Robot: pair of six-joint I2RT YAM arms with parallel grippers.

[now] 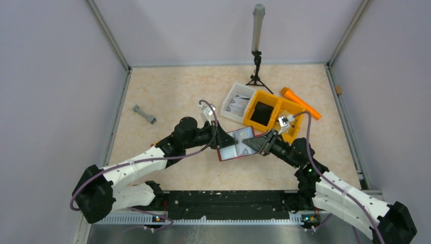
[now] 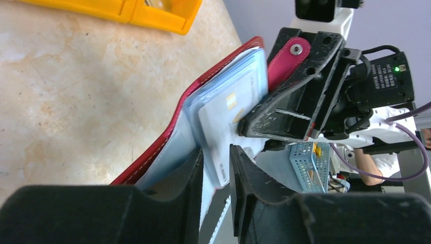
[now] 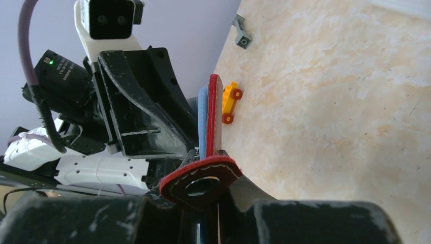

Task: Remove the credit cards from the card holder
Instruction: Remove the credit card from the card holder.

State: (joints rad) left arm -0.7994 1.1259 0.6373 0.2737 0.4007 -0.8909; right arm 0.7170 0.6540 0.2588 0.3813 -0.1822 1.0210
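Note:
The dark red card holder (image 1: 234, 146) hangs open above the table between both grippers. In the left wrist view its red cover (image 2: 167, 127) holds clear sleeves, and a pale credit card (image 2: 223, 119) with a chip sticks out of them. My left gripper (image 2: 217, 173) is slightly open at the holder's near edge; it also shows in the top view (image 1: 222, 140). My right gripper (image 1: 247, 144) is shut on the holder's other side. In the right wrist view (image 3: 216, 170) the holder (image 3: 214, 112) stands edge-on between the fingers, with its snap tab (image 3: 201, 183) in front.
A yellow-orange divided bin (image 1: 269, 114) and a white tray (image 1: 238, 101) stand just behind the holder. An orange tool (image 1: 300, 101), a tripod with a grey cylinder (image 1: 257, 51) and a grey part (image 1: 144, 115) lie further off. A small yellow toy car (image 3: 229, 101) sits by my left arm.

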